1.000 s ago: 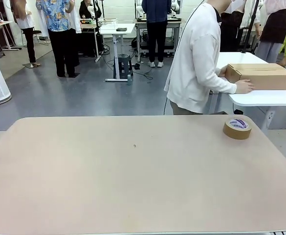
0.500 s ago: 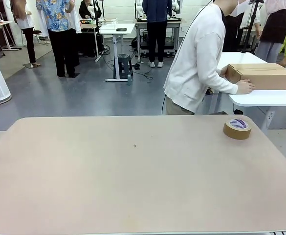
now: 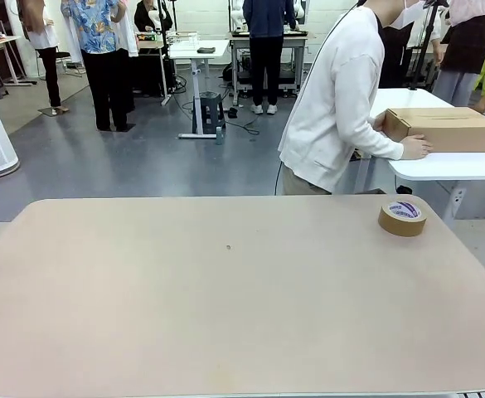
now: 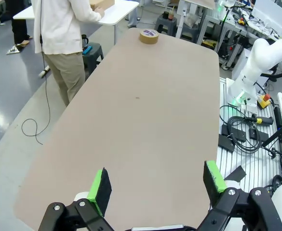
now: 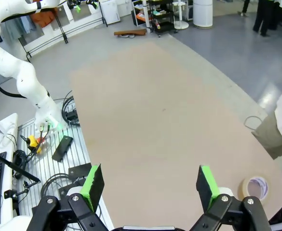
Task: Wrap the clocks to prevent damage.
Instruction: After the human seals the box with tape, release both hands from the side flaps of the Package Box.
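Nothing moves on the table (image 3: 225, 315); the person (image 3: 335, 99) straightens slightly.
Tape roll (image 3: 403, 216) sits alone; left gripper (image 4: 157, 185) and right gripper (image 5: 150, 186) both spread apart, empty.

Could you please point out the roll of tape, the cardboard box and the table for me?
roll of tape (image 3: 403, 217), front view, on its brown outer side.
cardboard box (image 3: 449, 131), front view, on its near side face.
table (image 3: 225, 315), front view, on a bare part of its top.

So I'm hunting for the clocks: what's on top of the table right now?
A tape roll lies flat near the table's far right corner. No clocks are on it. The person is at a box on another table; its contents are hidden.
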Tool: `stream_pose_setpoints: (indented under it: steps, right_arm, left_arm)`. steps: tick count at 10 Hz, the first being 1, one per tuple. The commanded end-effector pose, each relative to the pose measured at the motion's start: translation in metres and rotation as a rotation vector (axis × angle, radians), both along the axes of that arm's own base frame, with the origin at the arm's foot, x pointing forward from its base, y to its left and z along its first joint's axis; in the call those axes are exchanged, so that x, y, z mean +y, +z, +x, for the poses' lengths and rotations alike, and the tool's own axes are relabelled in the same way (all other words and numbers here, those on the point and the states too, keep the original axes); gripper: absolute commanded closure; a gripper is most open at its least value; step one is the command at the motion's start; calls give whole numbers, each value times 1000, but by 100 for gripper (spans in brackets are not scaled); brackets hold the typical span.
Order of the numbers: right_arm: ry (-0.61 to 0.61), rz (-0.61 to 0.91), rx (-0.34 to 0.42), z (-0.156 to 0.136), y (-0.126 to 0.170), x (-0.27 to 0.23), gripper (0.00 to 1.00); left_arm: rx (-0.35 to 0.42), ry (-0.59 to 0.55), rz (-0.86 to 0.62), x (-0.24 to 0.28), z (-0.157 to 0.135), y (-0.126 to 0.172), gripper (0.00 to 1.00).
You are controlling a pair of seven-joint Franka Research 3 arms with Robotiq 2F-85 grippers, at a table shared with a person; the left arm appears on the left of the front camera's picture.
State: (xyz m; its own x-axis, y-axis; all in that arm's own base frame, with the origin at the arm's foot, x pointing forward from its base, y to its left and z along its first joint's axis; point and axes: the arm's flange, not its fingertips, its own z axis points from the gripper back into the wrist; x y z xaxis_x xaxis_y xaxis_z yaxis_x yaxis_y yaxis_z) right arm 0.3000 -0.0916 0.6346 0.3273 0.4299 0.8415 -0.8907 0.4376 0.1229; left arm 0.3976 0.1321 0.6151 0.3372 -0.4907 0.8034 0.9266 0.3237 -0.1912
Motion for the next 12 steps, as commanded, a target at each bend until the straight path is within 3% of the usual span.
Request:
stream_pose_setpoints:
  steps: [1, 12]
  right_arm:
    - [2, -1, 5, 2, 0, 1, 0]
    - [2, -1, 5, 2, 0, 1, 0]
  left_arm:
    - [3, 5, -8, 0, 0, 1, 0]
    - [3, 5, -8, 0, 0, 1, 0]
